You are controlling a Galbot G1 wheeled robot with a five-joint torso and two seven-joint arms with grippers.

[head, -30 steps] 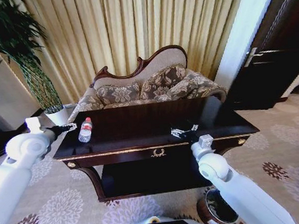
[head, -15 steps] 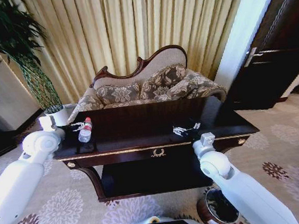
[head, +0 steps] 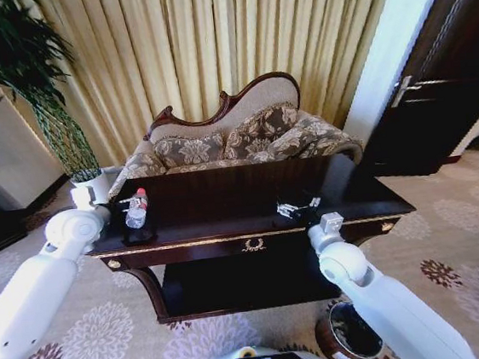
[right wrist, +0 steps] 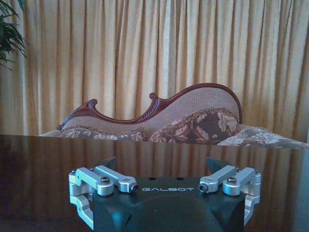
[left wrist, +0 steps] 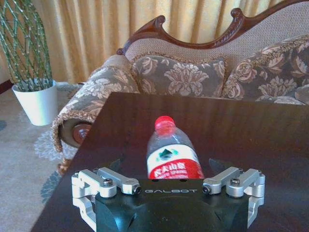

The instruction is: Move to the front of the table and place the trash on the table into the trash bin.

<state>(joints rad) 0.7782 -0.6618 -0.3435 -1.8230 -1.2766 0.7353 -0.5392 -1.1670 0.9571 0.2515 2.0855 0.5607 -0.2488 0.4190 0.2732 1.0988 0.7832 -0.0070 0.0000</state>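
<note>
At the table's point(head: 224, 200) left end | our left gripper point(left wrist: 166, 186) is spread wide above the lying bottle point(left wrist: 170, 152) | risk: round bottle rolls away when fingers close | right gripper point(right wrist: 164, 186) also spread, waiting.

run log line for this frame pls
left gripper: open, above bottle on table | right gripper: open, over table | bin: floor by right arm

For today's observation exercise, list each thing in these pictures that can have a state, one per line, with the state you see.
bottle: lying on the table, red cap on, below the open fingers of the left hand.
left hand: open, above the bottle.
right hand: open, low over the table, holding nothing.
table: bears the bottle near its left end.
trash bin: upright on the carpet, open-topped, beside the right arm.
</note>
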